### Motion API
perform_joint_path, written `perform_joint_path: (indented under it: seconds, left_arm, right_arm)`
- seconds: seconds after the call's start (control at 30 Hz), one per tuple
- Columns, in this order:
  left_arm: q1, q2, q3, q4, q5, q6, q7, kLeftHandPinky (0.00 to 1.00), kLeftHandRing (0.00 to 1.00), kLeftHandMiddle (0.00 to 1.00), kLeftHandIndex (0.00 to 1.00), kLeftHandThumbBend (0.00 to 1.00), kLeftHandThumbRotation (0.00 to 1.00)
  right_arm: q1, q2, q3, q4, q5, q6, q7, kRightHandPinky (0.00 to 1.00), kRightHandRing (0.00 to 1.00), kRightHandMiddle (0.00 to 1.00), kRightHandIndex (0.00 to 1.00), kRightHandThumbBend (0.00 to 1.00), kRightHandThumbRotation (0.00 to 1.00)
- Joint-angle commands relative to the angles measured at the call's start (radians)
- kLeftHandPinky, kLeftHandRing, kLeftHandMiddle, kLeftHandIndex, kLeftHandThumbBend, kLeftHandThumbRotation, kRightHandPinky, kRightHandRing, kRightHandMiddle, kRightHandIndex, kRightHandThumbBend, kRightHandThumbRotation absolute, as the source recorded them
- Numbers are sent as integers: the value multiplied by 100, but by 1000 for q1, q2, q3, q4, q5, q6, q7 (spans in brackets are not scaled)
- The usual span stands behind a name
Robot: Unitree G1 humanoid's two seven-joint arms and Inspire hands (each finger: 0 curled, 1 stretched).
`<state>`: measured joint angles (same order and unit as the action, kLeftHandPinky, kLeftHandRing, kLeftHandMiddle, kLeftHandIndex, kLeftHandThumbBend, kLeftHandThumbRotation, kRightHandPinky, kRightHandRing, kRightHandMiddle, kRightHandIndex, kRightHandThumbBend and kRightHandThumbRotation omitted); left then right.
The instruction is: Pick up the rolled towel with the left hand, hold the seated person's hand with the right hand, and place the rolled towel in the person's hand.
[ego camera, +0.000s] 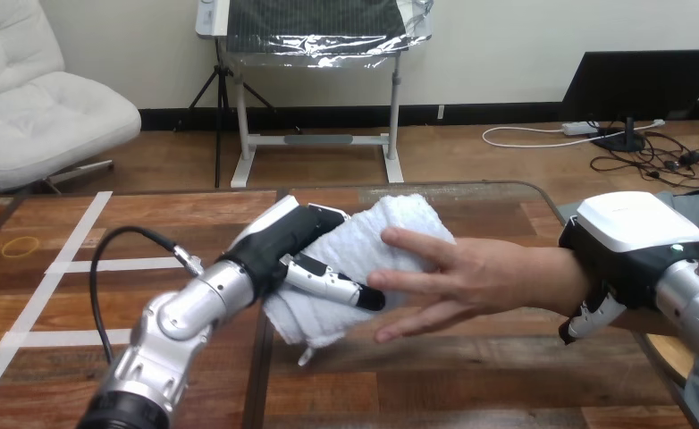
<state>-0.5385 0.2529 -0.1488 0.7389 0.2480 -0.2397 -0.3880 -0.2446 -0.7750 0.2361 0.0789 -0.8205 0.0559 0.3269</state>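
A white rolled towel sits above the table's middle, held in my left hand, whose fingers and thumb curl round it. The person's hand reaches in from the right, palm open and fingers spread, and its fingertips lie against the towel's right side. My right hand sits over the person's wrist at the right, with its fingers curling down round the forearm.
The wooden table carries white tape lines on its left half. A yellow rubber band lies near the far left edge. A black cable loops off my left forearm.
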Motion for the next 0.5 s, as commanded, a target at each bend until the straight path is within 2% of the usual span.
perform_joint_path:
  seconds: [0.0,0.47]
  left_arm:
    - [-111,28,-19,-62,14,-15,-16,33,37,42,49,65,0]
    - [-132,43,-28,-85,21,-5,-44,33,37,42,49,65,0]
  right_arm:
    - [-109,-29,-75,-104,11,-7,-17,11,18,26,32,69,0]
    - [-127,-35,-75,-126,-2,-15,-21,11,18,27,32,70,0]
